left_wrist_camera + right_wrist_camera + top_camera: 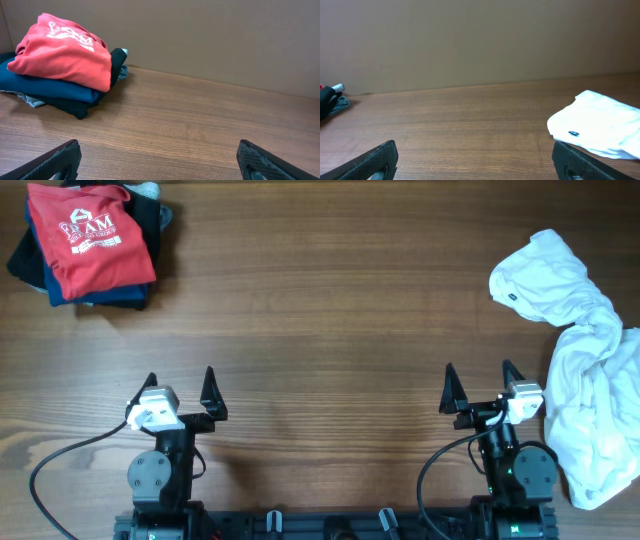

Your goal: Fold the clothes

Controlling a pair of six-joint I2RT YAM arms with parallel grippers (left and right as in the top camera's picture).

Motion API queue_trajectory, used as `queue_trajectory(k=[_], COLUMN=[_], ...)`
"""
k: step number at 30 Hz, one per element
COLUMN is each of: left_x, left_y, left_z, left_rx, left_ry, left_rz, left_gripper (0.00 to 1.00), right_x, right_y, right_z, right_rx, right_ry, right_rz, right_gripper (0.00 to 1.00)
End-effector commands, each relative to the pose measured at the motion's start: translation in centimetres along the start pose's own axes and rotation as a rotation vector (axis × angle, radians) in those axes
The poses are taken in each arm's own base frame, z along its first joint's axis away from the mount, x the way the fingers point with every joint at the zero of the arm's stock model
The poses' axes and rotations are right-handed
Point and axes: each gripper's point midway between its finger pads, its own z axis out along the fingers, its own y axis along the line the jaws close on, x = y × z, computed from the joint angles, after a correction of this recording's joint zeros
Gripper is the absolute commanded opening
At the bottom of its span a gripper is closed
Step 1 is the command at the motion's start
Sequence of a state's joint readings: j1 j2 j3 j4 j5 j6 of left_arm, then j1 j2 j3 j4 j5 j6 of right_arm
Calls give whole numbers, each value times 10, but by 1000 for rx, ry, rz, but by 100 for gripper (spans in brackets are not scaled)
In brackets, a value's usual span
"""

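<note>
White T-shirt (585,370), crumpled at the table's (330,330) right edge just right of the right gripper (478,380), which like the left gripper (179,380) holds nothing, jaws parted wide: best pinch one outer layer and draw it centreward to spread flat.

**Item Count**

White T-shirt (580,350): one. Red T-shirt (90,235): one. Stack of dark folded garments (25,260): one; the piece count within it cannot be determined. Tools: two, the left tool (179,385) and the right tool (478,380). Desk (320,330): one.
</note>
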State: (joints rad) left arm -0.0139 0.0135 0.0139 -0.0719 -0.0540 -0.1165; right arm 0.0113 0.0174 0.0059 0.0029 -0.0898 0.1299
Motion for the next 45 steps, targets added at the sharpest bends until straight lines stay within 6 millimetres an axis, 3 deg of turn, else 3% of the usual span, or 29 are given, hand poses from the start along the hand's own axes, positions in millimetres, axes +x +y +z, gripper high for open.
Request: queue_trajectory(k=[1,7,12,15,17,20,22,25,28,29,30,33,37,38,42,44,45], left_x=[1,1,-3,-20,-36,-51,-48,-43,-49,-50,-51,-51,-52,-52,-52,-52,-52], left_y=[-1,-1,-9,-12,-15,-18,-18,-19,-27,-31,-33,-37,-37,-38,-40,-40,-40], left_z=[0,0,-1,-3,-3,8,26,52,76,80,85,92,93,93,92,92,92], left_rx=[12,12,52,57,53,32,10,-28,-32,-19,-13,5,7,11,21,21,21], left_ry=[-4,-4,-11,-32,-13,74,185,379,547,578,593,593,588,588,589,589,589], left_rz=[4,4,-42,-50,-50,-46,-44,-39,-43,-49,-52,-57,-57,-58,-62,-62,-62], left_gripper=[100,100,100,100,100,100,100,100,100,100,100,100,100,100,100,100,100], right_x=[-7,-11,-19,-38,-50,-59,-57,-35,-5,2,5,24,99,110,140,146,147], right_y=[4,4,11,4,2,0,-4,-15,-35,-38,-54,-130,-201,-214,-231,-232,-231], right_z=[0,0,-1,2,12,51,89,148,186,192,198,197,183,183,181,182,181], right_rx=[-22,-21,-58,-5,22,49,60,67,95,95,159,449,512,538,544,552,574], right_ry=[-29,-44,-56,-47,5,180,344,621,797,806,798,825,1005,1011,1046,1044,1036], right_rz=[5,6,108,101,105,54,0,-59,-48,-72,-111,-186,-243,-236,-236,-221,-180], right_gripper=[100,100,100,99,100,100,100,100,99,100,100,100,99,99,99,84,66])
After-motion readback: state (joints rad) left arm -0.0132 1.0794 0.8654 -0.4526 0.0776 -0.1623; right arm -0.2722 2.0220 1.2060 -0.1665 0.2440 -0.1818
